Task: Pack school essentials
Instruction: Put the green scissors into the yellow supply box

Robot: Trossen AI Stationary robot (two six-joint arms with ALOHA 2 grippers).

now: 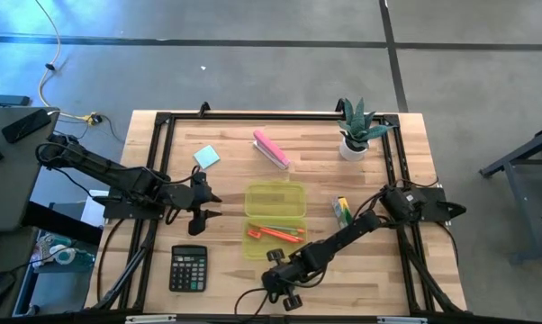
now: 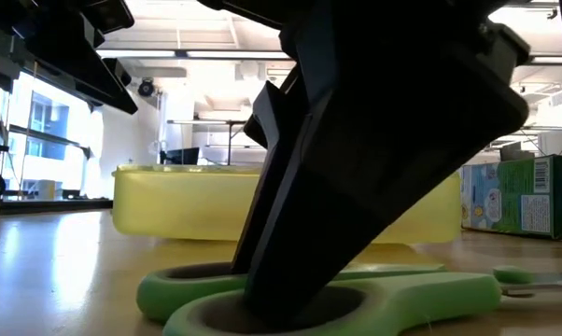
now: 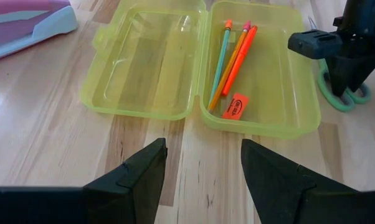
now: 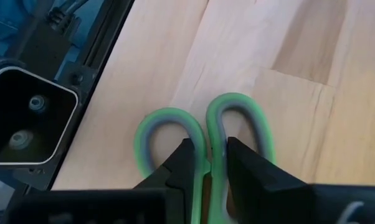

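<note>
Wood table (image 1: 154,270) on a grey concrete floor, black frame round it; an open workshop shows behind in the low view. A potted plant (image 1: 355,133) stands far right, a calculator (image 1: 188,268) near left, a pink stapler (image 1: 271,149) far centre.

The yellow case (image 1: 275,220) lies open mid-table. Orange pens (image 3: 236,57) and a small orange eraser (image 3: 235,106) are already in its near half; the far half looks bare. The note pad (image 1: 207,157) sits far left of the case, and the crayon box (image 1: 342,211) just right of it.

The right gripper (image 4: 207,167) is down at the near edge, its fingers pinched on the scissors (image 4: 203,134) at the handle neck between the two loops. The scissors lie flat on the wood. The left gripper (image 3: 203,168) hovers left of the case, fingers spread, holding nothing.

Risks: the grip is on a narrow neck, so the scissors may pivot or slip on lifting. The blade end could catch the case wall. The arm might nudge the light case.

The eraser carries print, and the crayon box shows a barcode in the low view; none of it is readable.
</note>
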